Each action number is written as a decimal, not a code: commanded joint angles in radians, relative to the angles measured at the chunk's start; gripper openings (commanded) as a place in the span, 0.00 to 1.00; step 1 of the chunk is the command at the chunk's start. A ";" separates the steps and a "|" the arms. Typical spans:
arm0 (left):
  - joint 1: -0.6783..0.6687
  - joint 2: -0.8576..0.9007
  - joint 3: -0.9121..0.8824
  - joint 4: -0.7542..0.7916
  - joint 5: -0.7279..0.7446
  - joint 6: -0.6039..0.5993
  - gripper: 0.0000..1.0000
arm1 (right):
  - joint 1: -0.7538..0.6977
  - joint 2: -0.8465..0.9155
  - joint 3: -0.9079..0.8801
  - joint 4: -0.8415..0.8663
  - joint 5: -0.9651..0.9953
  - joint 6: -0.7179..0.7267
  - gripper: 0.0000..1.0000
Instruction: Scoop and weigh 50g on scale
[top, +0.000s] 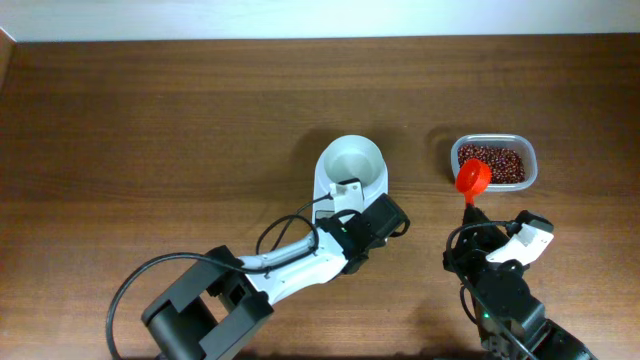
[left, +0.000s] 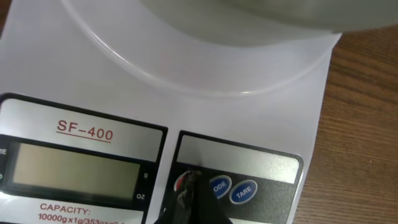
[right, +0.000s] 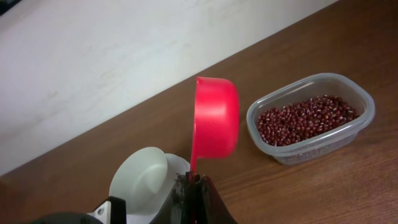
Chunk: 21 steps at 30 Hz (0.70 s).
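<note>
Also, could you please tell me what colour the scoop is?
The scoop is bright red, and the right wrist view shows it best.

The table (top: 150, 120) is dark wood with visible grain and a low sheen. The scale (left: 112, 87) is smooth white plastic, the scoop (right: 214, 121) glossy red plastic, the tub (right: 317, 149) clear plastic.
</note>
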 joint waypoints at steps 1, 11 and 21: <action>0.013 0.029 0.010 -0.003 -0.019 0.008 0.00 | 0.005 -0.006 0.021 -0.005 -0.014 -0.005 0.04; 0.007 0.026 0.011 0.000 0.028 0.010 0.00 | 0.005 -0.007 0.021 -0.004 -0.013 -0.005 0.04; 0.009 -0.288 0.018 -0.148 0.144 0.235 0.00 | 0.005 -0.007 0.021 -0.005 -0.013 -0.005 0.04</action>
